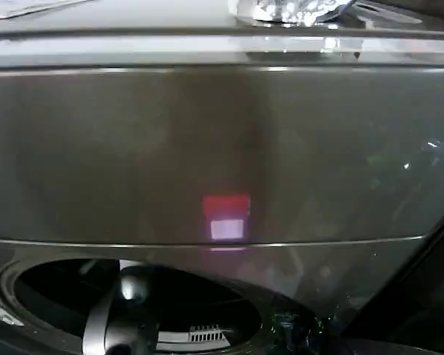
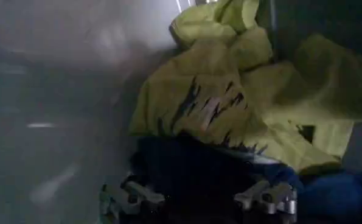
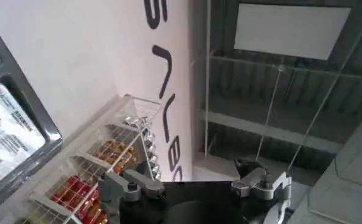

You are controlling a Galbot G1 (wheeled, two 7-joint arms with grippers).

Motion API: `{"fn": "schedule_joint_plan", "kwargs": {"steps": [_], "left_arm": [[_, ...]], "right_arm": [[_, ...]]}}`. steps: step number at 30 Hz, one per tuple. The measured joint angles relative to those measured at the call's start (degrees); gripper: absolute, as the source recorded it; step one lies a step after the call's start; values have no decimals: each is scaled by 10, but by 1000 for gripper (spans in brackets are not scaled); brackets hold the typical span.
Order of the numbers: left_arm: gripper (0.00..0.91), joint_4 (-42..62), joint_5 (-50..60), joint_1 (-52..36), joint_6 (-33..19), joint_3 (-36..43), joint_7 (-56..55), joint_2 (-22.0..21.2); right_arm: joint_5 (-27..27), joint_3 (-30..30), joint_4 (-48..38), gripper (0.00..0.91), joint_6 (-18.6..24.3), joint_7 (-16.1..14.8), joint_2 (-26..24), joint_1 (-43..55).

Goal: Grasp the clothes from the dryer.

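Left wrist view: clothes (image 2: 229,115) inside dryer (image 2: 53,91)

Left gripper (image 2: 199,199) fingers spread; right gripper (image 3: 196,185) raised, fingers apart

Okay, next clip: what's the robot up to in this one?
The robot's left arm reaches into the round porthole of the bronze-grey metal dryer. Its left hand is open, its fingers either side of the dark navy blue fabric, with the lime yellow-green garment lying just behind; nothing is gripped yet. The right hand is open, raised and idle, pointing toward the ceiling near a white wire rack.
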Motion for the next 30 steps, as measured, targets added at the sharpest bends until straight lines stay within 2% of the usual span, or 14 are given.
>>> {"fn": "schedule_joint_plan", "kwargs": {"steps": [16, 17, 18, 20, 21, 22, 30], "left_arm": [[907, 31, -5, -8, 48, 12, -13, 21], [853, 32, -6, -9, 49, 12, -13, 22], [717, 34, -6, -9, 49, 13, -13, 23], [284, 36, -8, -10, 49, 14, -13, 24], [239, 36, -8, -10, 50, 14, -13, 24], [137, 37, -9, -10, 50, 15, -13, 25], [91, 37, -15, -4, 57, 18, -15, 30]], "right_arm": [[0, -5, 6, 907, 0, -2, 0, 3], [0, -5, 6, 907, 0, -2, 0, 3], [0, -5, 7, 907, 0, -2, 0, 2], [1, -3, 7, 907, 0, -2, 1, 1], [1, -3, 7, 907, 0, -2, 1, 1], [1, -2, 7, 907, 0, -2, 1, 0], [4, 3, 5, 907, 0, -2, -2, -4]]}}
